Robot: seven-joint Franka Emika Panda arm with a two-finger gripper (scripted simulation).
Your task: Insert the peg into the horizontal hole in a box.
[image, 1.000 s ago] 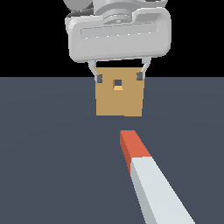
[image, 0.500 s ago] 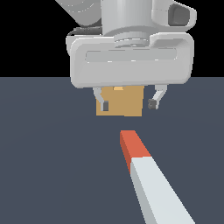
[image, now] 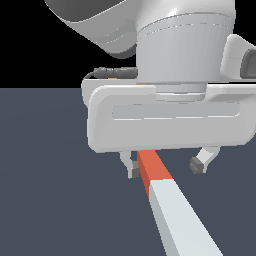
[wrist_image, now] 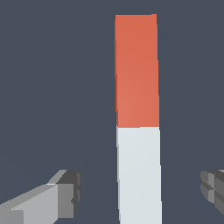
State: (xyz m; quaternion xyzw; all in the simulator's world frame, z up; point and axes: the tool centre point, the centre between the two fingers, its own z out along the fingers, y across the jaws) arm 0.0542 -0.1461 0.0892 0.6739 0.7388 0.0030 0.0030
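A long square-section peg (image: pixel 172 210) lies flat on a dark grey surface. Most of its length is pale grey-white; one end section is orange-red. In the exterior view it runs diagonally, orange-red end farther away, pale end nearest the camera and cut off by the frame.

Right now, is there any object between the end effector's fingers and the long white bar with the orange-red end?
Nothing visible. In the wrist view the white bar with the orange-red end lies between the open fingers of the end effector, with only bare dark floor in both gaps.

White rounded arm (image: pixel 185 45), black cable (image: pixel 115 72), grey-tipped pincer (image: pixel 167 169).
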